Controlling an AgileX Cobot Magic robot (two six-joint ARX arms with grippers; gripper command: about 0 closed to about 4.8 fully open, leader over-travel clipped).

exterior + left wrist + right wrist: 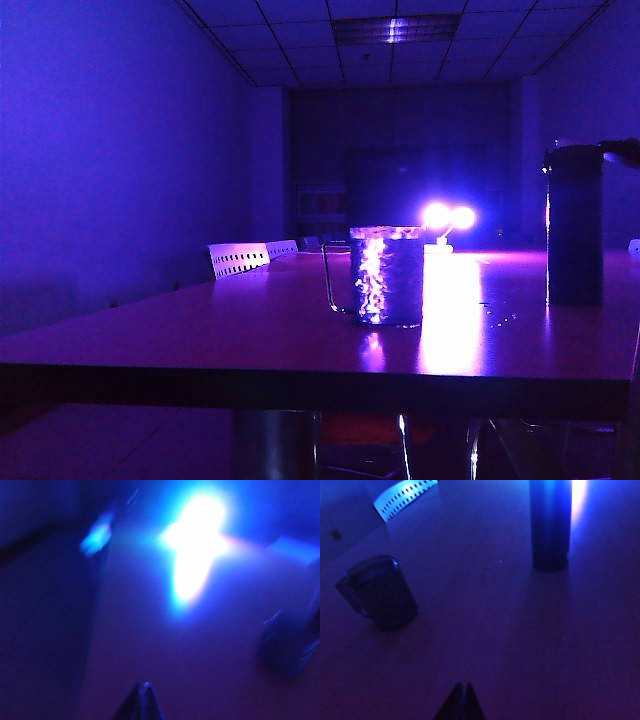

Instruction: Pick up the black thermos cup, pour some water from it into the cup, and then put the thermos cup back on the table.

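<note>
We see black thermos cup (575, 225) upright near desk (485, 645) right edge, cup (386, 274) mid-desk, well apart. Right gripper (463, 700) back from both, jaws pinched shut, empty. Left gripper (144, 700) jaws look shut, empty. We judge: open wide, approach thermos level, grip mid-body.

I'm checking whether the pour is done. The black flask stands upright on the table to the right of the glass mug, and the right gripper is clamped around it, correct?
Not quite. The flask does stand upright on the table, right of the mug, but the right gripper is shut on nothing, well clear of it, as the right wrist view shows.
</note>
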